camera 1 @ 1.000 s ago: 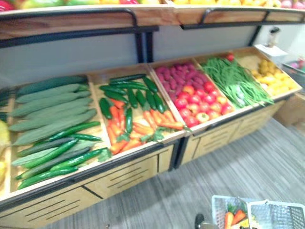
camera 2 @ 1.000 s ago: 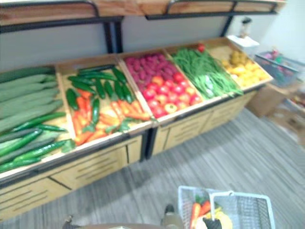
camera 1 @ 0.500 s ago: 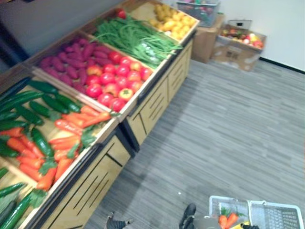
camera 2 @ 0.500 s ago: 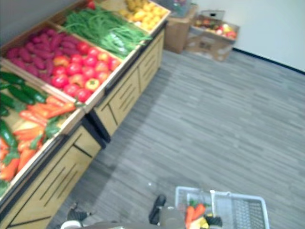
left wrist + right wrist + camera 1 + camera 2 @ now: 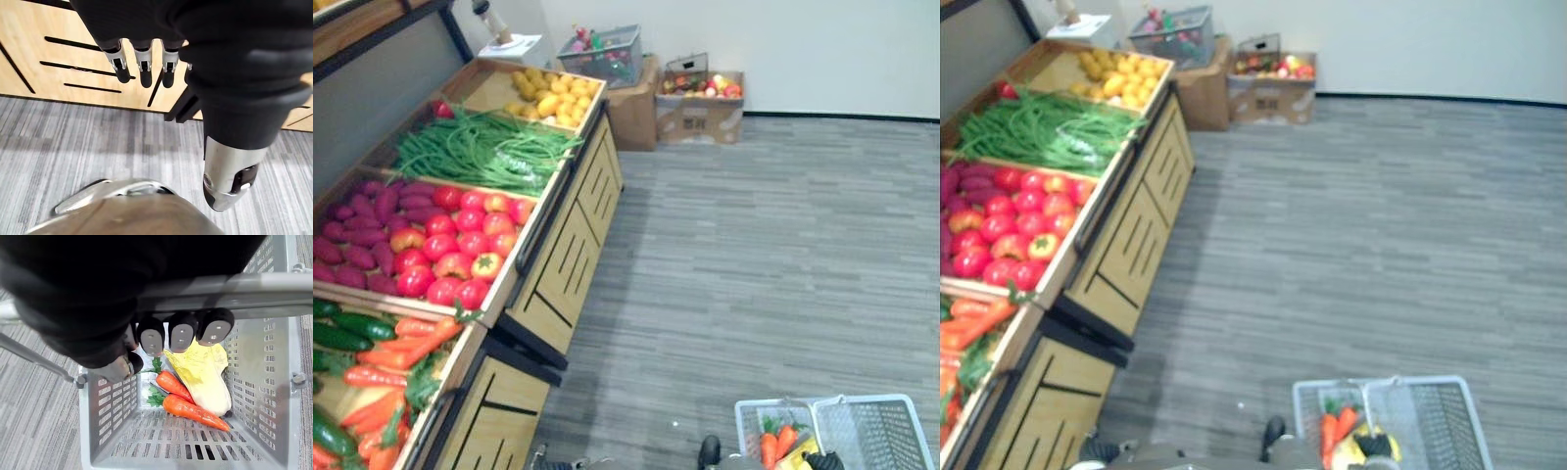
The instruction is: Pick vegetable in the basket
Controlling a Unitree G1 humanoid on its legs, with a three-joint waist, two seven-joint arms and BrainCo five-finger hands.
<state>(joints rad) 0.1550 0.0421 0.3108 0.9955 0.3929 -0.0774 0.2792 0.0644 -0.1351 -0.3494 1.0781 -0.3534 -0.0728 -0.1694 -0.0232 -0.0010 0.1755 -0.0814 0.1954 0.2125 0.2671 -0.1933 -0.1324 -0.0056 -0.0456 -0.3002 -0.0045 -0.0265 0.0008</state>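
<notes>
R hand [image 5: 182, 335] curled on basket handle [image 5: 274, 288] | L hand [image 5: 145, 66] straight, empty

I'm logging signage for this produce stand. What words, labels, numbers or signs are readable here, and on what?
None can be read.
Cardboard box by the wall: dark print on its front, too blurred.
Wooden stand and the basket in the right hand: no text visible.
</notes>
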